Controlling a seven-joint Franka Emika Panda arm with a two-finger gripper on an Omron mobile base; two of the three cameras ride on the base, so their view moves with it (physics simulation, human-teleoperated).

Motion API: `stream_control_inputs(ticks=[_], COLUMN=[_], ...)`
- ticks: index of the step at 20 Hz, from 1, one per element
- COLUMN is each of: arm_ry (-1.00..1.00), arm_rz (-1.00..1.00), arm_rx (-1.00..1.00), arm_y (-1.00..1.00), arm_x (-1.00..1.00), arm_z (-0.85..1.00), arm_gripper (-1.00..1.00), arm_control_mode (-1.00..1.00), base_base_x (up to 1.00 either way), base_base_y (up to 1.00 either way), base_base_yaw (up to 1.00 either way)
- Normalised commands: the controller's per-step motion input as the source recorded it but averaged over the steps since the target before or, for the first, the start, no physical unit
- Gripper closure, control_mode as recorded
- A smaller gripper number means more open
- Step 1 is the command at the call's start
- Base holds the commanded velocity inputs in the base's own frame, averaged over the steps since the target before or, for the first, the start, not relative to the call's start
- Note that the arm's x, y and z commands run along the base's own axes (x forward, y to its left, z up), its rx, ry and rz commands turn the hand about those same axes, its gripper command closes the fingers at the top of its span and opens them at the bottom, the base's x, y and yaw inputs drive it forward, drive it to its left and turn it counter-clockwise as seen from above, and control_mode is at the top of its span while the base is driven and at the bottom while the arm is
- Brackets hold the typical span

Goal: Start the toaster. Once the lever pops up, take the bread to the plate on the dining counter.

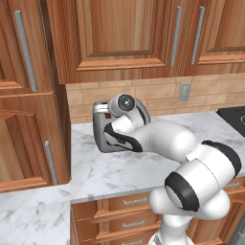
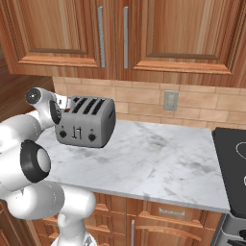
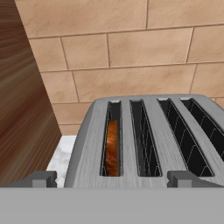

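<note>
Spread wide and empty, the gripper (image 3: 112,178) hangs at the frame's bottom over the toaster (image 3: 148,140), bread (image 3: 112,148) sunk in its leftmost slot, so it should probably descend the front face and press that side's lever squarely down.

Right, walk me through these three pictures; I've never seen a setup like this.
This is a simulated kitchen with a white robot arm with dark joints standing at a white-grey marble worktop. Two pictures come from cameras on the robot's base, behind the arm to its left and its right. The third looks out from the hand itself, down onto the boxy grey metal four-slot toaster. A brown slice of bread sits in the slot at the left of that view; the other slots look empty. The two-finger gripper is open above the toaster's near edge and holds nothing. A grey wall outlet sits on the tile backsplash.
</note>
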Motion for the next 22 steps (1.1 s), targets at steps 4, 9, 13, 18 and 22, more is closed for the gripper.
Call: stream_control_inputs(ticks=[4, 9, 13, 18, 22], arm_ry=[0.00, 0.00, 0.00, 0.00, 0.00], arm_rz=[0.00, 0.00, 0.00, 0.00, 0.00], arm_rx=[0.00, 0.00, 0.00, 0.00, 0.00], arm_y=[0.00, 0.00, 0.00, 0.00, 0.00], arm_x=[0.00, 0.00, 0.00, 0.00, 0.00], arm_z=[0.00, 0.00, 0.00, 0.00, 0.00], arm_gripper=[-1.00, -1.00, -1.00, -1.00, -1.00], arm_control_mode=[-1.00, -1.00, -1.00, -1.00, -1.00], base_base_x=[0.00, 0.00, 0.00, 0.00, 0.00], base_base_y=[0.00, 0.00, 0.00, 0.00, 0.00], base_base_yaw=[0.00, 0.00, 0.00, 0.00, 0.00])
